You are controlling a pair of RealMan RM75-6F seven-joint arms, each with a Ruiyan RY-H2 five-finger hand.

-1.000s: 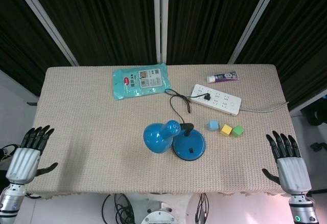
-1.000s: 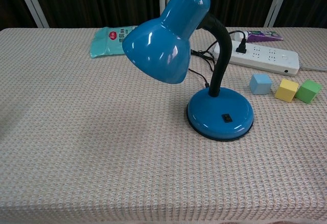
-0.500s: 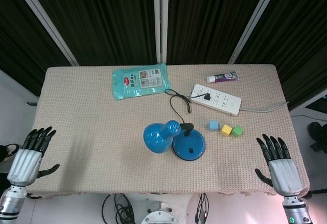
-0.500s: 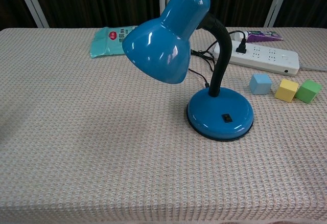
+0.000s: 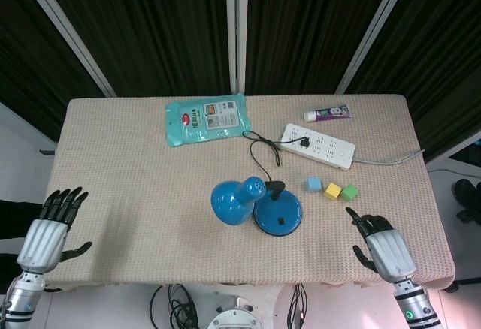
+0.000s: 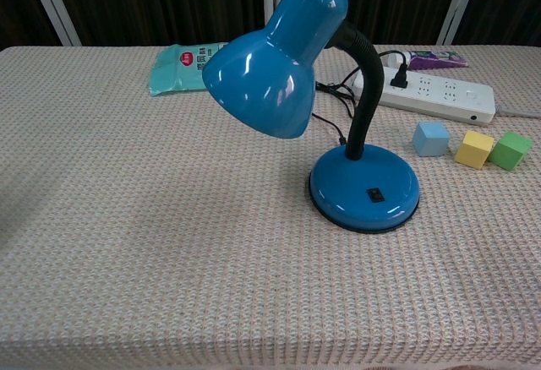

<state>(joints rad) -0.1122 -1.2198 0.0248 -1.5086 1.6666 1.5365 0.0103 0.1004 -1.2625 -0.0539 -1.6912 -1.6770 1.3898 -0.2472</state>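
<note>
Nothing grasped yet. Left hand (image 5: 46, 235) off the table's (image 5: 135, 194) near-left corner, far left of the blue metal desk lamp (image 5: 255, 205), palm down, fingers (image 5: 64, 197) apart and empty. Lamp upright mid-table, untouched. Right hand (image 5: 383, 248) over the near edge, right of the lamp base, fingers partly curled, empty, angled toward it.
</note>
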